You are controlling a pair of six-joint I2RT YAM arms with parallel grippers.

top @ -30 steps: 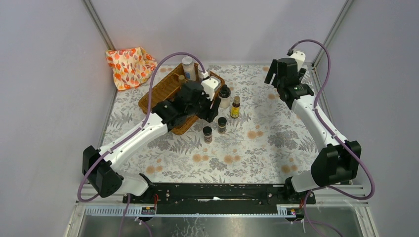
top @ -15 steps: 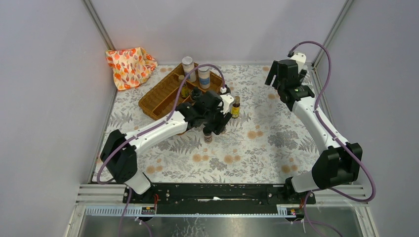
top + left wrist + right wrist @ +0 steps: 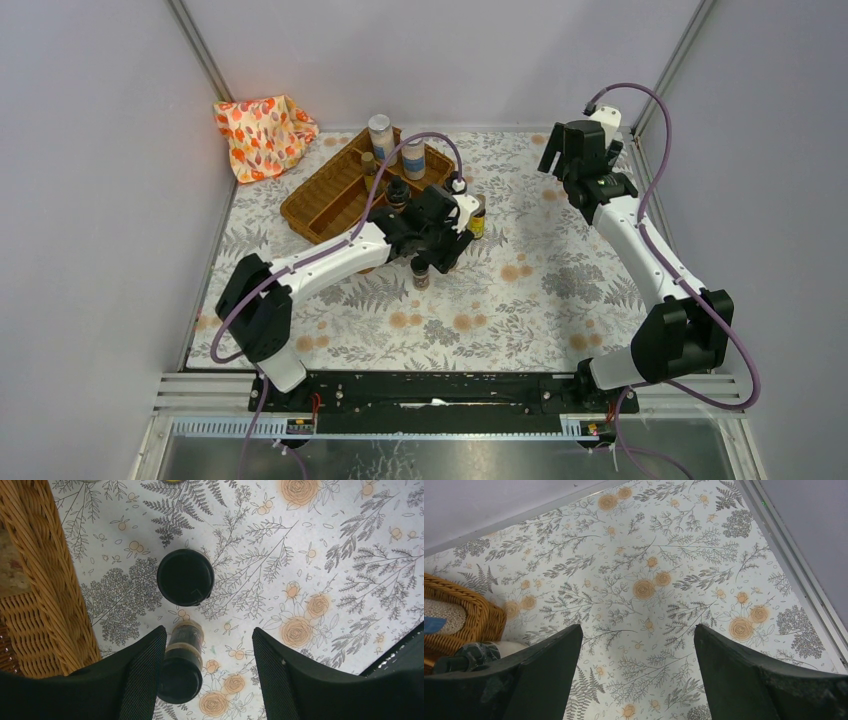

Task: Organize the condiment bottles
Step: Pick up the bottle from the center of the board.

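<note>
Sorting stood partly done: two white-filled jars (image 3: 380, 130) sat in the wicker tray (image 3: 318, 208) left of your left gripper (image 3: 207, 635), whose jaws hung apart, empty. One spice jar (image 3: 185, 577) waited just ahead, a second spice jar (image 3: 180, 667) beside its left finger. Your right gripper (image 3: 636, 640) gaped empty.

My left arm (image 3: 330, 255) has swung off the wicker tray (image 3: 312, 200) and out over the tabletop (image 3: 540, 300). My left fingers (image 3: 142, 670) now hang above the two black-capped spice jars (image 3: 185, 576). The second silver-lidded jar (image 3: 413, 158) in the tray shows again.
</note>
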